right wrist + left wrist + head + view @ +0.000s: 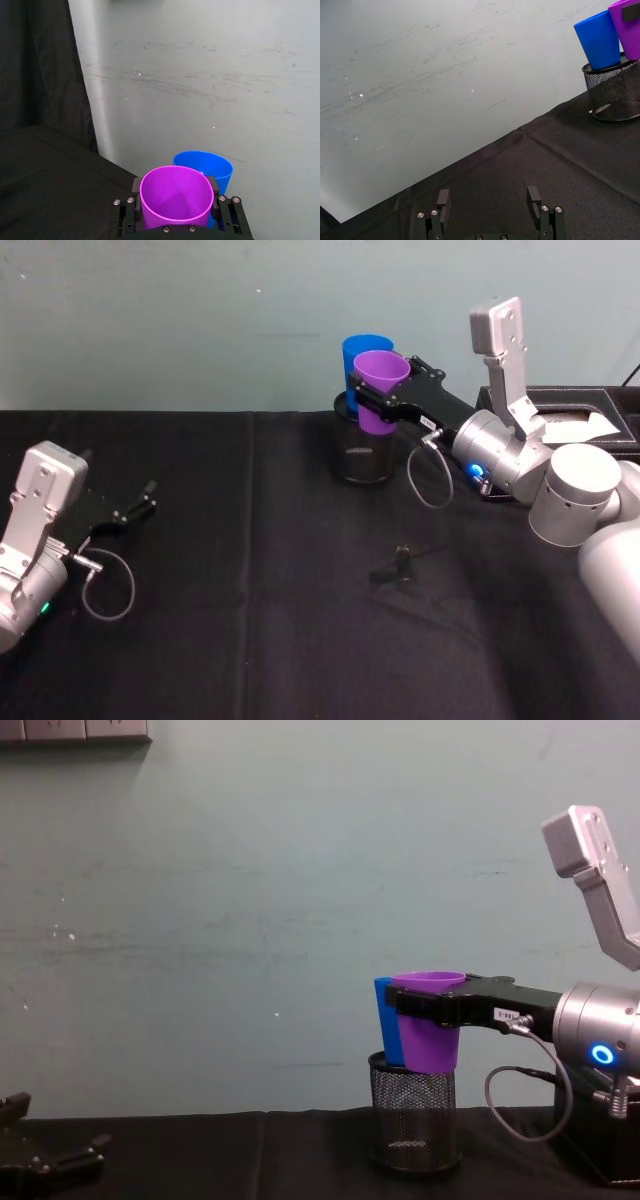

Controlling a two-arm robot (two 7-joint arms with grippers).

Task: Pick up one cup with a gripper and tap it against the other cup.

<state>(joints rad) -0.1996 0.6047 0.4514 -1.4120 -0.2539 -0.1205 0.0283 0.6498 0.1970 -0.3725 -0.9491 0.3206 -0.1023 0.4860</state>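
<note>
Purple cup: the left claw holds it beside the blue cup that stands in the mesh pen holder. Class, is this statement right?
No. The right claw, not the left, holds the purple cup, as the head view shows. The rest stands: it is beside the blue cup, which stands in the mesh pen holder. The left claw is open, far off at the left.

Obstacle: mesh holder [362,462] w/ blue cup [358,348]

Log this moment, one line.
right gripper: holds purple cup beside blue cup | blue cup: in mesh holder | left gripper: open, parked
</note>
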